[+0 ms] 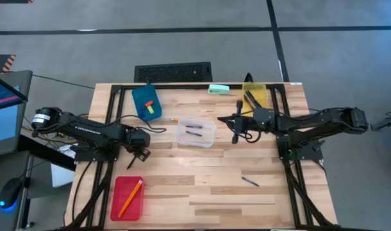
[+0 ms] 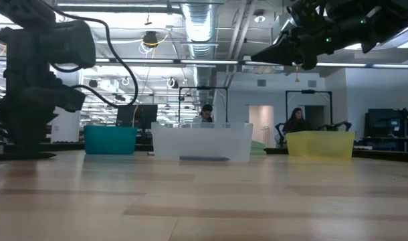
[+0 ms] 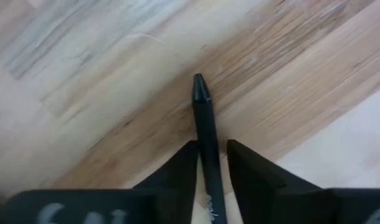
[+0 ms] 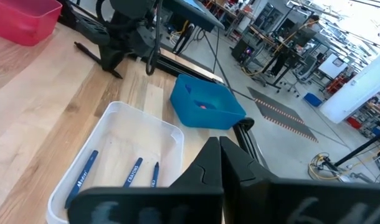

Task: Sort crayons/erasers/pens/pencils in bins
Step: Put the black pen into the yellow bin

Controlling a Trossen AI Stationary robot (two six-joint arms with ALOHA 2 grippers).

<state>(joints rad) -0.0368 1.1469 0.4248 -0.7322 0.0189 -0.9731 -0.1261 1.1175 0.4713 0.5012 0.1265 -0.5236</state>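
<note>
Left tool (image 3: 210, 163) closing on dark pen (image 3: 204, 134), low over worktop (image 1: 202, 192) left of clear bin (image 1: 196, 133). Pen axis runs fwd between fingers; bin lies to right. Right tool (image 4: 222, 163) closed, empty, raised just right of bin.

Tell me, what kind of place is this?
Probably a robotics lab or workshop: the low view shows exposed ceiling ducts, people at monitors beyond the table, and the right wrist view shows more equipment racks.
</note>
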